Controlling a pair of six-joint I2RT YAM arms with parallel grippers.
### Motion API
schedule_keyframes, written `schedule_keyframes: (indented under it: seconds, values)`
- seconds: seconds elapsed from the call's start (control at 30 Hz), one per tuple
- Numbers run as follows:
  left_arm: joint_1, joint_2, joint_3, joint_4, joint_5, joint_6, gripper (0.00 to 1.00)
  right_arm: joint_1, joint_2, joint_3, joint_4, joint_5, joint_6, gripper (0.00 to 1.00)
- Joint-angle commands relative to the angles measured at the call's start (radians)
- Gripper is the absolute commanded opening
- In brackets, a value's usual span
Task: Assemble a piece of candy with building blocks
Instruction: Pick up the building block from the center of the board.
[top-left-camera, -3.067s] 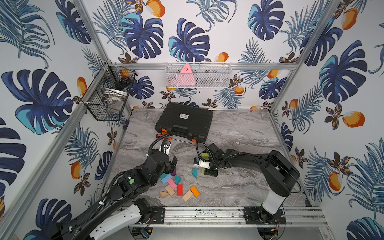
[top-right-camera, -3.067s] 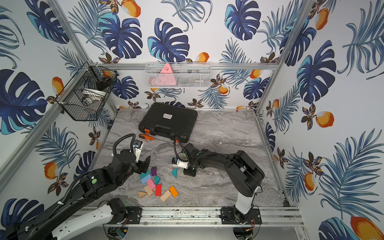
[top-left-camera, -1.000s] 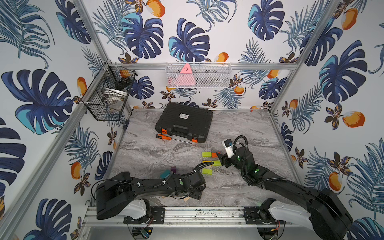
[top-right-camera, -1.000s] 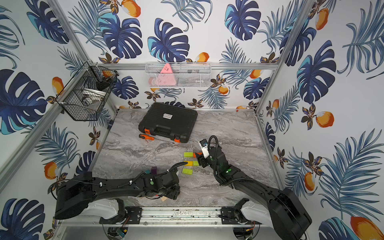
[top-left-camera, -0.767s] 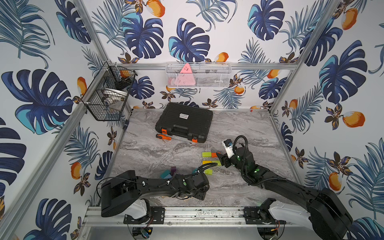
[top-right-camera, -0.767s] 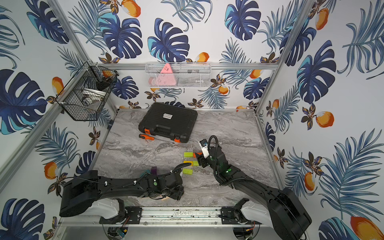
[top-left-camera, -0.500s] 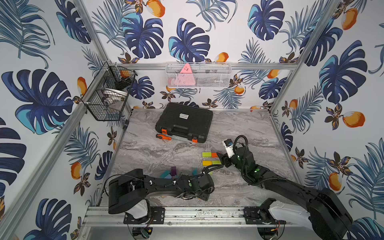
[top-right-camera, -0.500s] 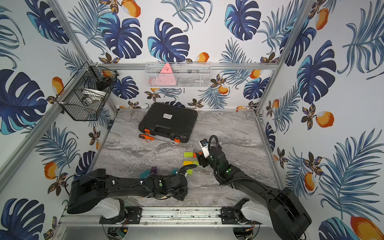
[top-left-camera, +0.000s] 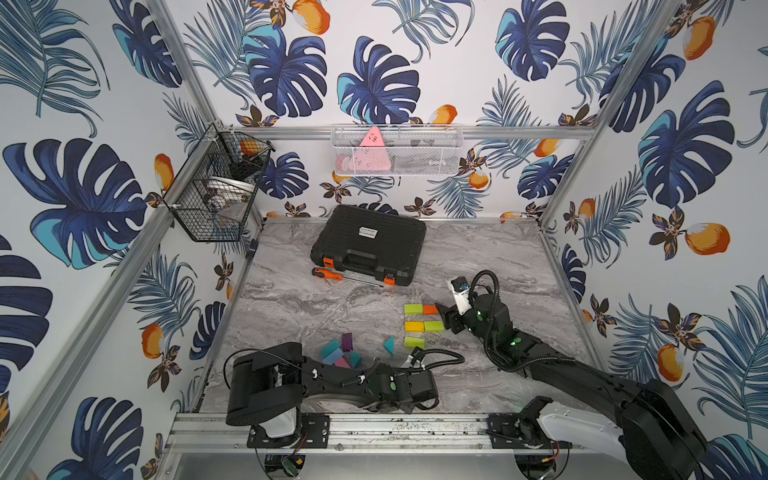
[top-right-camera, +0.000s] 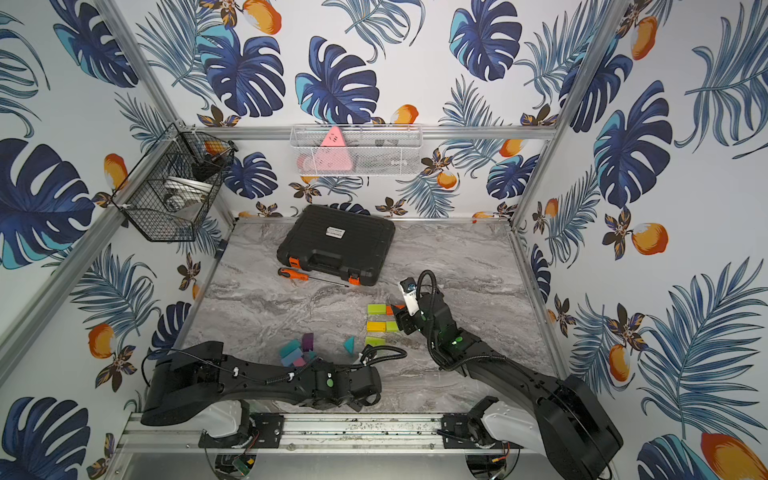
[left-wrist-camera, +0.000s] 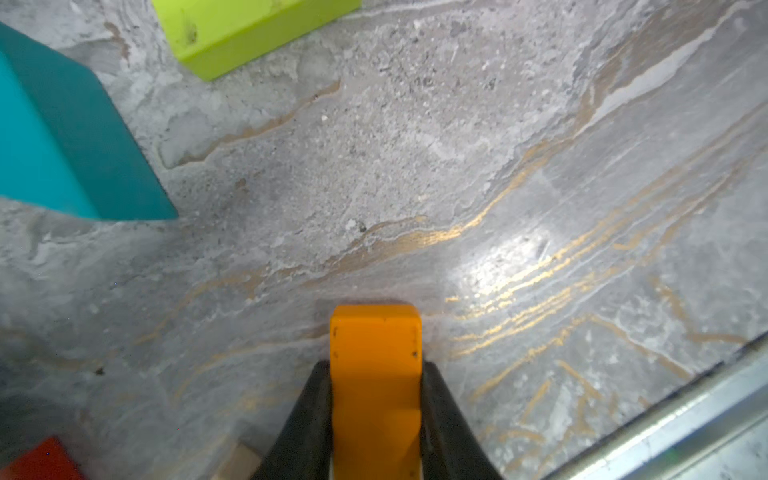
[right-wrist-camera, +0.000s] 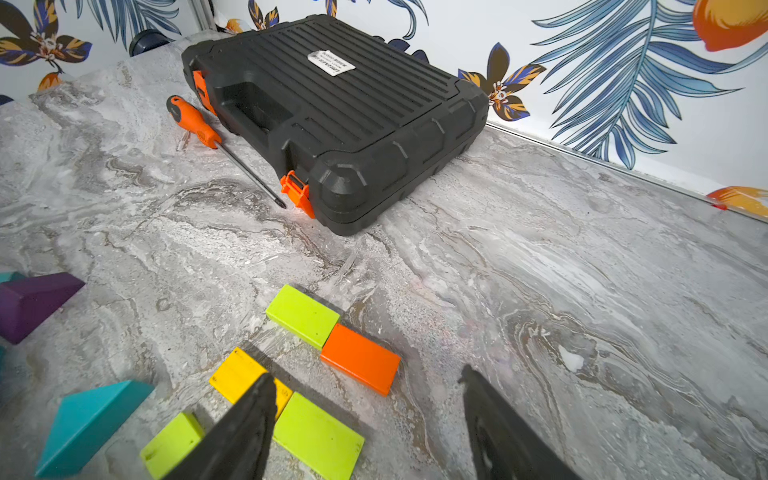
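In the left wrist view my left gripper (left-wrist-camera: 376, 368) is closing on a yellow-orange building block (left-wrist-camera: 376, 345), low over the marble; a teal wedge (left-wrist-camera: 62, 145) and a green block (left-wrist-camera: 249, 25) lie ahead. In both top views that arm (top-left-camera: 390, 386) lies along the front edge and hides its jaws. Laid flat in rows are a green block (top-left-camera: 412, 308), an orange one (top-left-camera: 431, 309), a yellow one (top-left-camera: 414, 326) and two more green ones (top-left-camera: 433, 326) (top-left-camera: 414, 342). My right gripper (right-wrist-camera: 366, 374) hovers open just right of them, holding nothing.
A loose pile of purple (top-left-camera: 346, 341), teal, blue and pink blocks lies left of a teal wedge (top-left-camera: 389, 345). A black tool case (top-left-camera: 368, 243) and an orange-handled screwdriver (top-left-camera: 328, 274) sit at the back. The metal front rail (top-left-camera: 374, 424) runs close to the left arm.
The left wrist has slid right along the front edge and its jaws have narrowed onto the yellow-orange block. The right arm has risen, moved right and opened its jaws.
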Motion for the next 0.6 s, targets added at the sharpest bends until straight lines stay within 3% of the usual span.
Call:
schedule_keyframes:
  seconds: [0.0, 0.2, 0.3, 0.43, 0.57]
  values:
    - [-0.015, 0.029, -0.005, -0.11, 0.078, -0.006, 0.41, -0.001, -0.002, 0.006, 0.005, 0.017, 0.004, 0.72]
    - [-0.018, 0.017, 0.006, -0.068, 0.066, -0.011, 0.28, -0.028, -0.034, -0.009, 0.016, 0.029, 0.048, 0.73]
    - [-0.018, 0.007, 0.038, -0.085, 0.036, 0.03, 0.24, -0.096, -0.038, -0.021, 0.013, 0.018, 0.124, 0.72]
    - [-0.013, 0.0, 0.109, -0.12, -0.012, 0.147, 0.19, -0.224, -0.071, -0.059, 0.043, -0.031, 0.226, 0.72]
    - [0.039, 0.004, 0.195, -0.14, 0.015, 0.287, 0.13, -0.256, -0.113, -0.087, 0.071, 0.003, 0.25, 0.72]
